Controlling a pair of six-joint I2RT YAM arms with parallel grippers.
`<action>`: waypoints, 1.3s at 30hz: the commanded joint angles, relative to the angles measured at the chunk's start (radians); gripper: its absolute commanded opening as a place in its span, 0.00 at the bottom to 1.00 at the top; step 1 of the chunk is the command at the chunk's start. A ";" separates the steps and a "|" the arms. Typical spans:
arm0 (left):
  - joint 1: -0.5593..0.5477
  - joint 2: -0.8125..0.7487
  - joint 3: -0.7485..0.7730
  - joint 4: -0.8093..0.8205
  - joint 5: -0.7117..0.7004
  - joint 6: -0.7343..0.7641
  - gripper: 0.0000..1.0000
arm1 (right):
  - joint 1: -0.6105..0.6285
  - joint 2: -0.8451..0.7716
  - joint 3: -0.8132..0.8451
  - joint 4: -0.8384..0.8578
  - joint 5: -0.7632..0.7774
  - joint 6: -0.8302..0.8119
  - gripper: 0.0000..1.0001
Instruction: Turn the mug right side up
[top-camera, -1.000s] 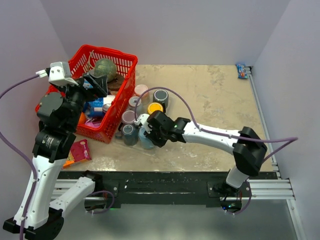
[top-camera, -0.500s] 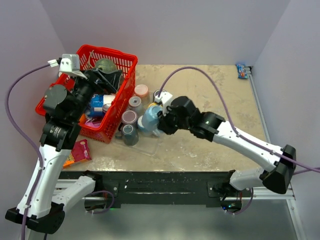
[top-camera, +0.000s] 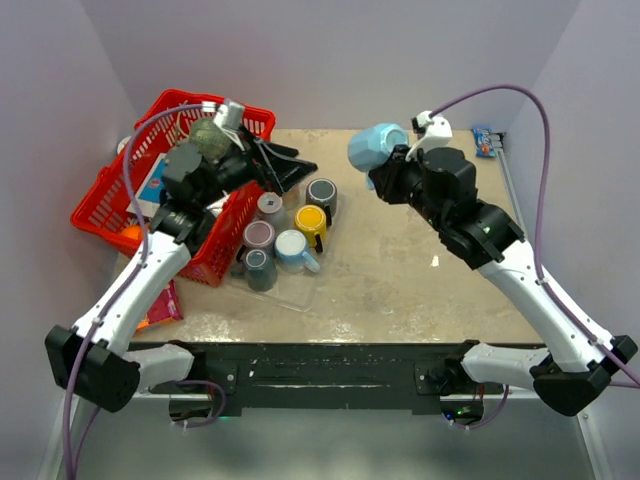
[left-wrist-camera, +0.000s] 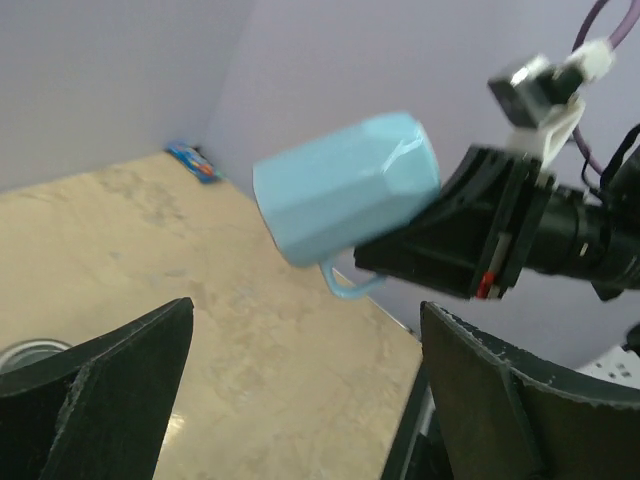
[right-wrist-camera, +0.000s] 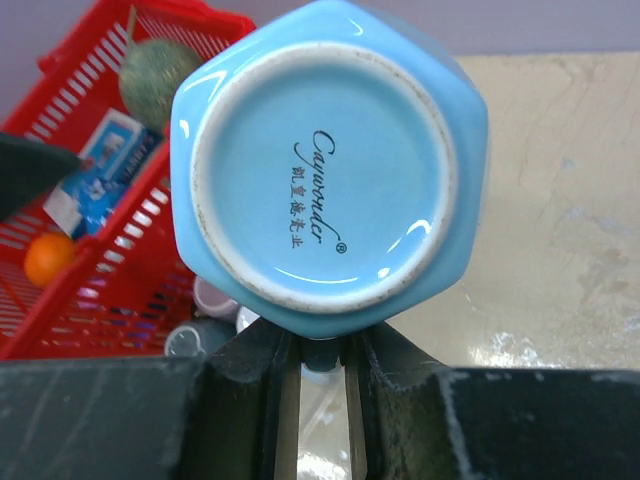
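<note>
The light blue mug (top-camera: 376, 147) is held up in the air over the far part of the worktop (top-camera: 420, 280), and nothing is touched by it but the right fingers (top-camera: 392, 172). It is lying on its side, so the job is not yet done. Its flat bottom is turned to the right wrist camera, and its handle hangs down. The right fingers are closed nearly all the way, and it looks as if the thin handle is pinched between them. The left fingers (top-camera: 292, 160) are spread wide apart, nothing is held by them, and they are pointed at the mug from across the worktop. Some things could go wrong from here. The mug could be dropped if it slips, since only a small smooth part is gripped, and it could be cracked on the hard worktop. It could be swung round by its own weight while it is turned. If it is set down tilted, it could be tipped over. The group of cups (top-camera: 285, 225) beside the red basket (top-camera: 255, 120) could be knocked if the mug is brought down there. The worktop is tan, flat and hard, with pale worn patches. Plain pale walls are seen on three sides, and a small blue packet (top-camera: 484, 141) is lying in the far right corner
</note>
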 joint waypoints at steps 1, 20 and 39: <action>-0.044 0.060 -0.042 0.296 0.205 -0.203 0.99 | 0.001 -0.061 0.136 0.182 0.027 0.037 0.00; -0.133 0.285 -0.019 1.102 0.267 -0.834 0.87 | 0.001 -0.096 0.052 0.547 -0.444 0.072 0.00; -0.138 0.308 -0.036 1.104 0.172 -0.866 0.42 | -0.001 -0.076 -0.045 0.647 -0.556 0.138 0.00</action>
